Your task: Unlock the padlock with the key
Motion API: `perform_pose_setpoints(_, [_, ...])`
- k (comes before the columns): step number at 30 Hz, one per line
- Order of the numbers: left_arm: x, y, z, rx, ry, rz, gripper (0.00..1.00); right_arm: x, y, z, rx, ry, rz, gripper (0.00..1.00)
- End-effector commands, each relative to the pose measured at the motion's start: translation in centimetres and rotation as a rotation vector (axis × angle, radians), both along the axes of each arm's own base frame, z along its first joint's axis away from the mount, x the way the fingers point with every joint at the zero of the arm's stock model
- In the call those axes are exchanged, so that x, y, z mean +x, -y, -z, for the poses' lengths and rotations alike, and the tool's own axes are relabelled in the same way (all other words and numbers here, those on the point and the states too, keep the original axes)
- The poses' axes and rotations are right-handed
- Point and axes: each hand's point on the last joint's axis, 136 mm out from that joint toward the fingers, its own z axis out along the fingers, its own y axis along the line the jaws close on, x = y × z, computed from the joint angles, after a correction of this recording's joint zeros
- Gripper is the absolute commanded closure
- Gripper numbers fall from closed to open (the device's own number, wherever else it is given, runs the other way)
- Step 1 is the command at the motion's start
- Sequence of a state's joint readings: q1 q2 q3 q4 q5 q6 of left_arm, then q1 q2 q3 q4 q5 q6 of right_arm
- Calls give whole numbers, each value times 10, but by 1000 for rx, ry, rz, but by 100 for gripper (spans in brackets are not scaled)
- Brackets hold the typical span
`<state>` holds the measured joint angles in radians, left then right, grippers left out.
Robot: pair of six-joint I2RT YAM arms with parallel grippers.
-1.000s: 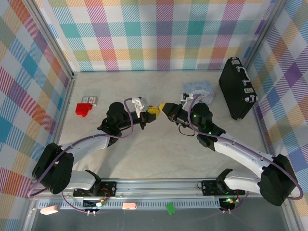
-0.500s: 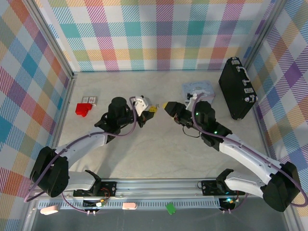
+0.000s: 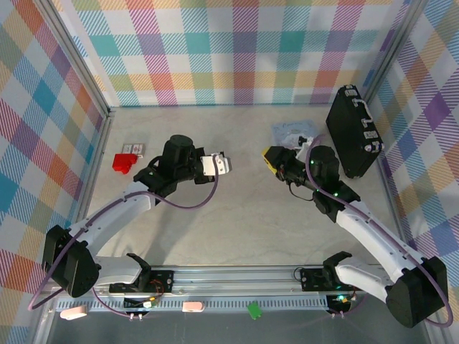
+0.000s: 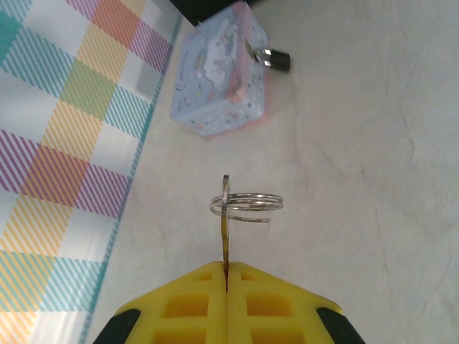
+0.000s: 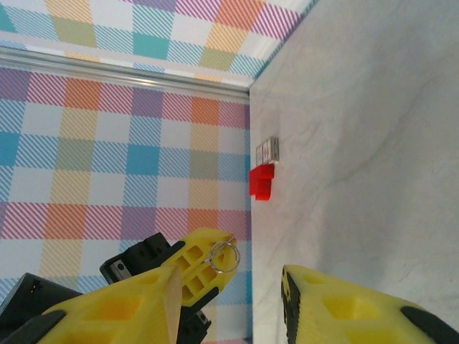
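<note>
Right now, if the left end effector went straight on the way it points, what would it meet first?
Probably the light blue tin, lying ahead of the key pinched in the left end effector; the padlock sits beside it. Height is unclear, so it might pass above.

key (image 4: pixel 225 231) shiny metal; table (image 4: pixel 358 179) matt, smooth

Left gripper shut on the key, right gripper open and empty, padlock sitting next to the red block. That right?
One slip: the padlock lies beside the light blue tin, not the red block; the left wrist view shows it. The rest stands: left gripper shut on the key, right gripper open and empty.
</note>
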<state>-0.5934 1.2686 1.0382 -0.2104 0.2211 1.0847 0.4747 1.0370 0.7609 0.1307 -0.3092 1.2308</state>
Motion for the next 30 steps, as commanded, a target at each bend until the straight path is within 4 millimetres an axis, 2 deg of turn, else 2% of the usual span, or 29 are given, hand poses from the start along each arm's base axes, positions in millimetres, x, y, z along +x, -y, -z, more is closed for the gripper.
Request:
perform_pose_setpoints(1, [-6,-5,-8,168,95,78,100,-8,-23,15,69,-111,-86,59])
perform_pose_setpoints(4, [-4,-5,-4,243,104,89,100,-11,-40,25,101,-164,-135,60])
perform_pose_setpoints(7, [-1,-3,1,316,125,97,100,-11,-48,31,138,-199,-142,60])
perform_pose_setpoints(16, [9,11,4,405,219,94,100,-11,-58,36,184,-267,-137,63])
perform_pose_setpoints(30, [0,29,15,387,242,132,100,-11,-67,38,213,-297,-129,71])
